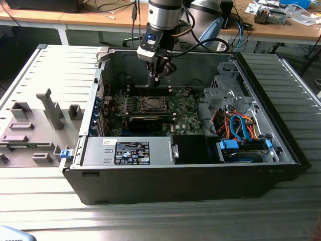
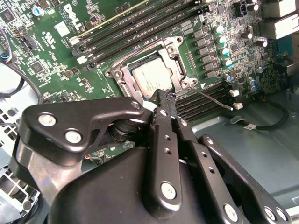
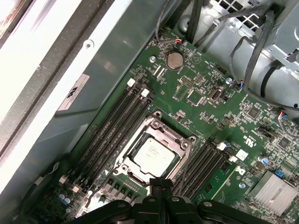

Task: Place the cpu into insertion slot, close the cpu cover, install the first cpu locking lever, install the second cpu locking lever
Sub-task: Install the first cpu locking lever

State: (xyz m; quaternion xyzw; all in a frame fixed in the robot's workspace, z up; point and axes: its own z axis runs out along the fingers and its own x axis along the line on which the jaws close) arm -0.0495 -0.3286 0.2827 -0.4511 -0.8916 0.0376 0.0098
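On the exterior view's left of the insertion slot (image 1: pixel 152 104), outside the black steel computer case (image 1: pixel 190 186), lies a grey moulded tray (image 1: pixel 40 125) of blocky fixtures; the slot sits on the green circuit board (image 1: pixel 186 114), with long black memory slots (image 2: pixel 140 23) ranked along two of its sides; the cpu (image 2: pixel 150 77), flat with a matt silvery top, lies in the slot, and the cpu cover (image 2: pixel 123 74), a thin bright metal frame, lies down around it; the gripper (image 2: pixel 163 97), black fingers pressed together with nothing seen between them, has its tips in the air above the board; a thin wire lever (image 2: pixel 212 99) juts from the slot's corner across the memory slots; to the exterior view's right of the slot stand a perforated grey drive cage (image 1: pixel 225 93) and orange and blue cables (image 1: pixel 241 128).
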